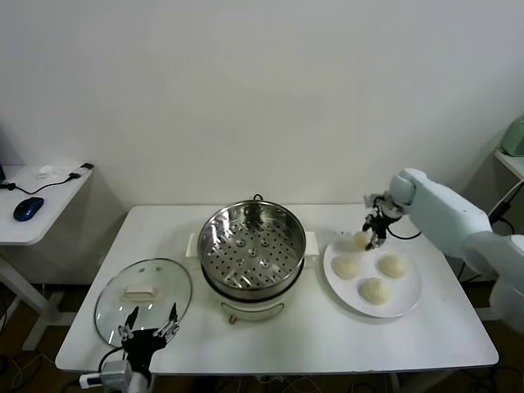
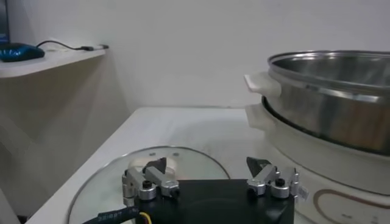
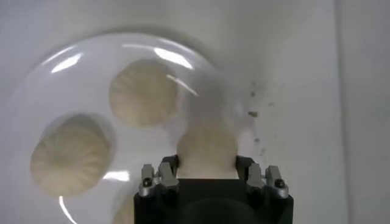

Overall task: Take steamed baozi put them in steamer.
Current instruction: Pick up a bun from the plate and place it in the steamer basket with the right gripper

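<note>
My right gripper (image 1: 366, 238) is shut on a pale baozi (image 1: 361, 239) and holds it just above the far left edge of the white plate (image 1: 405, 301). In the right wrist view the held baozi (image 3: 207, 150) sits between the fingers above the plate (image 3: 49, 79). Three more baozi lie on the plate (image 1: 346, 266), (image 1: 391, 264), (image 1: 374, 290). The steel steamer (image 1: 252, 246) with its perforated tray stands empty at the table's middle, left of the plate. My left gripper (image 1: 150, 329) is open and parked at the near left table edge.
A round glass lid (image 1: 142, 297) with a white handle lies on the table left of the steamer, just beyond my left gripper; it also shows in the left wrist view (image 2: 158, 176). A side desk (image 1: 37, 201) with a blue mouse stands at far left.
</note>
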You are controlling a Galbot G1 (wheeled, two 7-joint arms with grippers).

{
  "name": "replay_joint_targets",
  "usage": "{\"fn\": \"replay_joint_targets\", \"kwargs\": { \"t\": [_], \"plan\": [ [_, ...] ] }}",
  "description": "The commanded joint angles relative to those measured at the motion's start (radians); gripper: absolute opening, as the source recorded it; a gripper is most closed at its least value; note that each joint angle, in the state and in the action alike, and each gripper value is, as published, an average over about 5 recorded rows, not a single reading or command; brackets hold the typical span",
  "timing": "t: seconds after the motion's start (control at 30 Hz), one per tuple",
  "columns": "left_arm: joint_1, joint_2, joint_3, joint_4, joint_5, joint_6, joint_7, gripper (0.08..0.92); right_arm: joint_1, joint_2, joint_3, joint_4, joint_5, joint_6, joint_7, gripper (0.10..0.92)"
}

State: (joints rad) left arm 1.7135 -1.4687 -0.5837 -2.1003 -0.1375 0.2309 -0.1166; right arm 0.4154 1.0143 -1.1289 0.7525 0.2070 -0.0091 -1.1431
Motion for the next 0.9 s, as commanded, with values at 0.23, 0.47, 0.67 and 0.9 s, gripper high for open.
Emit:
{"fn": "replay_joint_targets", "kwargs": {
  "t": [0.23,0.47,0.67,0.9],
  "plan": [
    [0.017,0.004,0.009,-0.015,0.01,-0.004,-0.002,0.823,0.586,0.19,-0.424,0.685,0.342,0.253,-0.027,0.628],
    [0.012,0.011,-0.006,-0.007,0.011,-0.004,-0.008,0.823,0.339,0.28,-0.34,0.514,-0.164,0.615,0.036,0.628],
    [0.016,0.017,-0.008,-0.004,0.022,-0.001,-0.018,0.823,0.113,0.329,-0.189,0.272,-0.45,0.72,0.109,0.628],
    [0.014,0.023,-0.007,0.004,0.022,-0.003,-0.025,0.823,0.011,0.383,-0.091,0.092,-0.507,0.757,0.162,0.628]
  ]
}}
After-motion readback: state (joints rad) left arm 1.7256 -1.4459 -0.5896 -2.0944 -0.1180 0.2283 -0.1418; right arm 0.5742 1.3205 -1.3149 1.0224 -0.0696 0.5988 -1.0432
